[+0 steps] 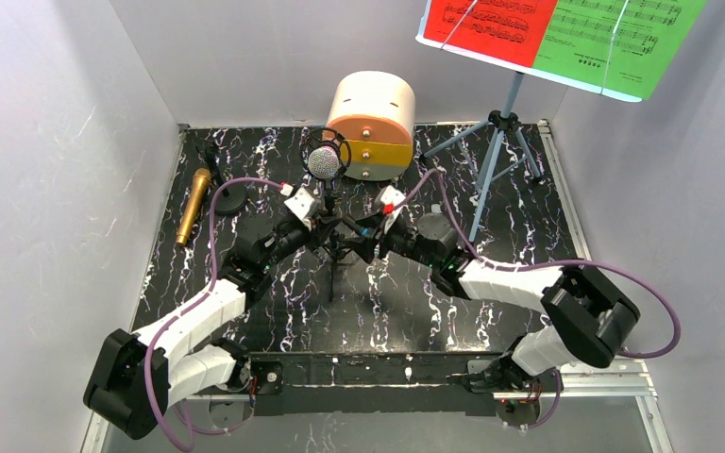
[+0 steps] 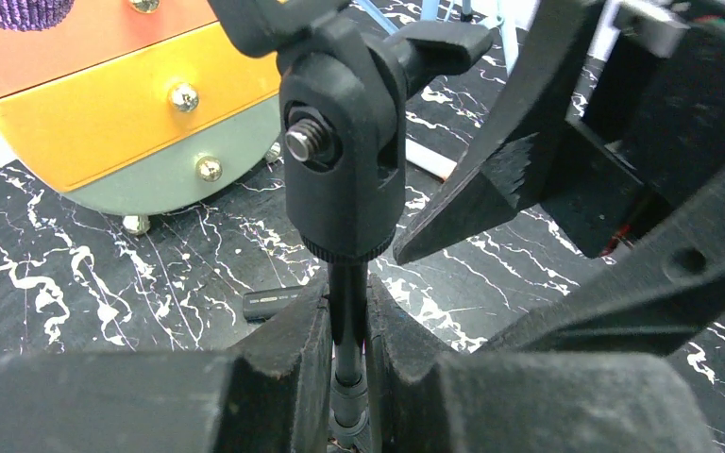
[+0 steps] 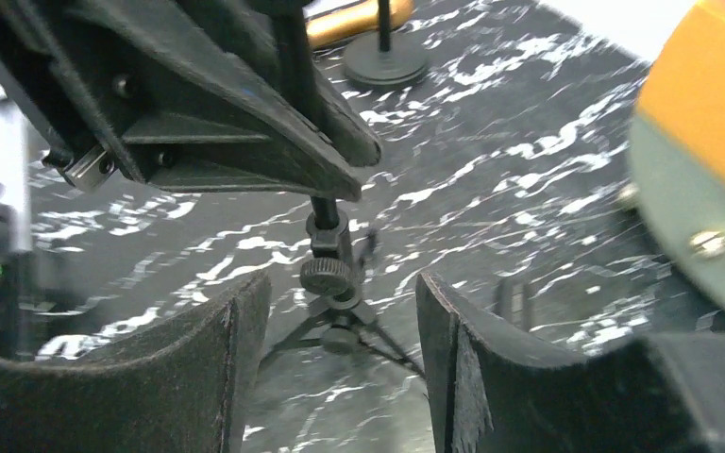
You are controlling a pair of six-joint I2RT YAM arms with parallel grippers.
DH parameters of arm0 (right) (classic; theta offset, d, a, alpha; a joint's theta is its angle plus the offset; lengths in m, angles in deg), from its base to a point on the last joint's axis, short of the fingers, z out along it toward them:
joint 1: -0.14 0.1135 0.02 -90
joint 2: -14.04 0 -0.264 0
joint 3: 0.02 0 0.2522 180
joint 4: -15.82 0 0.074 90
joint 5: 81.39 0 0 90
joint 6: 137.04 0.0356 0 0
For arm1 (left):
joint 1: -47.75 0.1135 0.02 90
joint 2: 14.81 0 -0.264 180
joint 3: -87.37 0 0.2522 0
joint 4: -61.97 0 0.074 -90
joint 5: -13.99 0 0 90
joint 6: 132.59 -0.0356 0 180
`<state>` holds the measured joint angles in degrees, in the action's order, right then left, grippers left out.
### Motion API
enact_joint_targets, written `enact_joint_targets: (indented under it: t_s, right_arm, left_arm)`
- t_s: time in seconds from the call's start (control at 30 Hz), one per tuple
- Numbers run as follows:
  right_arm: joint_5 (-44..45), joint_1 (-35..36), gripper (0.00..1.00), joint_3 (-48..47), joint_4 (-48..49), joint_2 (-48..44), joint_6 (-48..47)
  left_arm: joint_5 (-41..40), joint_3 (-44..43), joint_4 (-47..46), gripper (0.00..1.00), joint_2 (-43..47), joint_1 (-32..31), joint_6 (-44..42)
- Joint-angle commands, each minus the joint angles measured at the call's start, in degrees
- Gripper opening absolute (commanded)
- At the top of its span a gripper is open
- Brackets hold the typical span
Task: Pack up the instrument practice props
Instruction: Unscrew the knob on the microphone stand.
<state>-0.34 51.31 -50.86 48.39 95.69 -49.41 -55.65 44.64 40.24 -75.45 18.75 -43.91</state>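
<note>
Pinches the small black mic tripod [image 2: 343, 189], just before the round cream-and-orange drawer cabinet [image 1: 371, 127], in left fingers [image 2: 283, 363], right fingers [image 3: 217, 368] spread near its legs; risks tipping the top-heavy silver-headed purple microphone [image 1: 324, 162] should that pinch slip.

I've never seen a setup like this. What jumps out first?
The bright red and green music sheets on a stand at the top right. At the centre, the left gripper clamps a small black mic tripod topped by a silver-headed microphone, with the right gripper open close by. Behind them sits a round cream-and-orange cabinet.
</note>
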Motion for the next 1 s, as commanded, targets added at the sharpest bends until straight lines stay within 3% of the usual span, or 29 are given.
enact_joint_targets:
  t_s: [0.0, 0.23, 0.97]
  right_arm:
    - [-14.69, -3.77, 0.65, -1.12, 6.78, 3.23, 26.17]
    - [-18.26, -6.02, 0.64, -1.82, 13.0, 8.65, 35.83]
    - [-21.04, -7.67, 0.51, -6.37, 14.05, 14.62, 43.2]
  left_arm:
    - [0.82, 0.41, 3.76, 0.0, 0.88, -0.01, -0.66]
    - [0.91, 0.5, 3.43, 0.0, 1.22, -0.01, -0.79]
    - [1.27, 0.76, 2.35, 0.0, 2.41, -0.01, -0.38]
